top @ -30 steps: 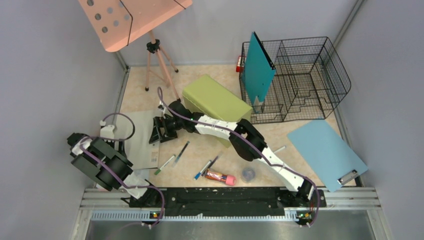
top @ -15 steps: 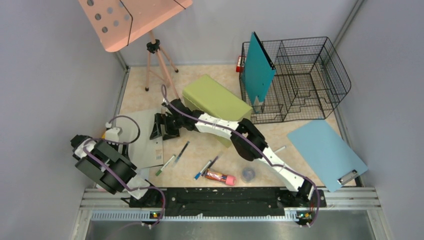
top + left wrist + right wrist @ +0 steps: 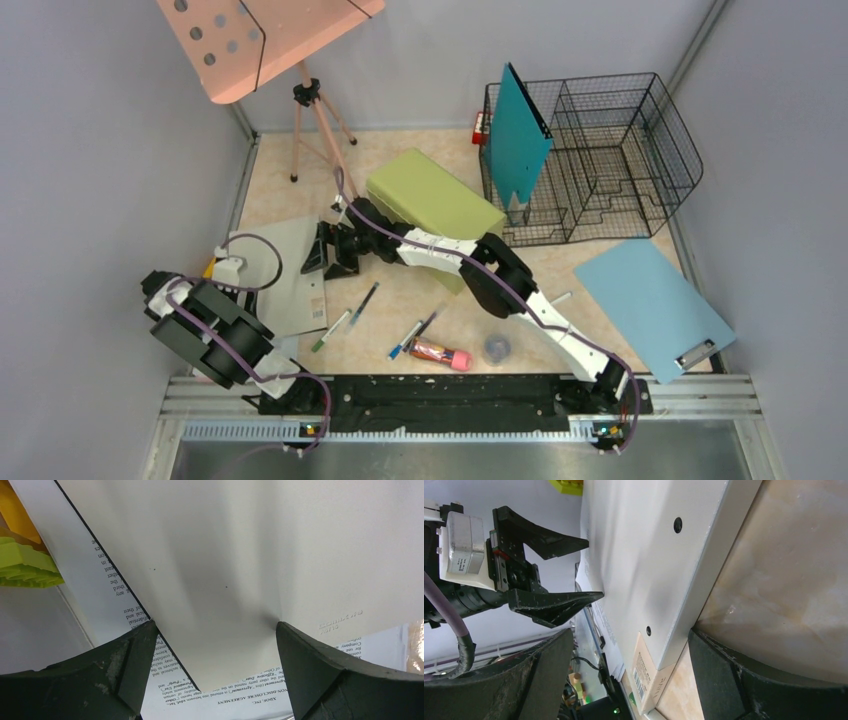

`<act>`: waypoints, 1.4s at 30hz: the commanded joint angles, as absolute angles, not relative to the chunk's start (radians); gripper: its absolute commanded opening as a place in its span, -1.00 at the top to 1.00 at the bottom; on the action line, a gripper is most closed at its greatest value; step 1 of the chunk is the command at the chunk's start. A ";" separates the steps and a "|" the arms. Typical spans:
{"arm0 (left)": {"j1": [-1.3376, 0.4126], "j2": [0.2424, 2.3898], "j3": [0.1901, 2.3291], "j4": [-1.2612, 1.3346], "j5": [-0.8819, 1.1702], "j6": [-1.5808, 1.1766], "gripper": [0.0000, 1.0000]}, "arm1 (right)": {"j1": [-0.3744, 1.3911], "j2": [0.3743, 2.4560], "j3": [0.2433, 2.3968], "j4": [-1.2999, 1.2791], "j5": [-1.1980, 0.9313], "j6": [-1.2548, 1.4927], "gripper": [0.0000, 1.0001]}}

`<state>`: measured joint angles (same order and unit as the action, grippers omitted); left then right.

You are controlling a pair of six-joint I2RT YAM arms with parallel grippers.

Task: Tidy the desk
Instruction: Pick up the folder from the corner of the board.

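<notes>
A: Far right of the desk (image 3: 275, 200)?
B: Wire basket (image 3: 640, 150), with a folder (image 3: 517, 135) standing in its left part.
A: Left of the basket?
B: Box (image 3: 432, 200), in the middle. Farther left, a stand (image 3: 318, 125) at the far side.
A: Near right?
B: Clipboard (image 3: 655, 305), lying flat.
A: Near middle?
B: Pens (image 3: 348, 312) side by side, then a tube (image 3: 440, 352) and a lid (image 3: 497, 347) to their right.
A: Left side?
B: Binder (image 3: 290, 280), lying flat on sheets of paper (image 3: 240, 695), close to the left wall.

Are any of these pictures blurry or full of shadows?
Left wrist view: soft grey shadows streak the white folder; the upside-down print on the page beneath is sharp. Right wrist view: the right claw looks dark against the bright folder. Top view: even light, no blur.
</notes>
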<state>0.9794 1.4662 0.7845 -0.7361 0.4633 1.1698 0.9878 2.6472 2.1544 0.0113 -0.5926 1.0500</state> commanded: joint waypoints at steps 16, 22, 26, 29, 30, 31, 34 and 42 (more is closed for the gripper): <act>0.961 1.504 0.727 -0.951 0.568 1.188 -0.84 | 1.033 2.613 2.183 0.323 -0.830 1.057 -0.61; 0.960 1.498 0.724 -0.952 0.570 1.193 -0.84 | 1.041 2.605 2.223 0.099 -0.752 0.874 -0.59; 0.961 1.491 0.721 -0.952 0.570 1.195 -0.84 | 1.045 2.598 2.240 -0.124 -0.613 0.747 -0.58; 0.961 1.488 0.720 -0.951 0.571 1.194 -0.84 | 1.045 2.594 2.219 -0.222 -0.536 0.731 -0.58; 0.960 1.488 0.719 -0.951 0.570 1.192 -0.84 | 1.045 2.593 2.208 -0.234 -0.522 0.738 -0.58; 0.961 1.487 0.718 -0.950 0.569 1.191 -0.84 | 1.046 2.593 2.208 -0.260 -0.502 0.739 -0.58; 0.962 1.484 0.716 -0.946 0.568 1.183 -0.84 | 1.047 2.586 2.208 -0.336 -0.424 0.739 -0.58; 0.962 1.478 0.713 -0.934 0.565 1.171 -0.84 | 1.051 2.567 2.178 -0.373 -0.424 0.779 -0.59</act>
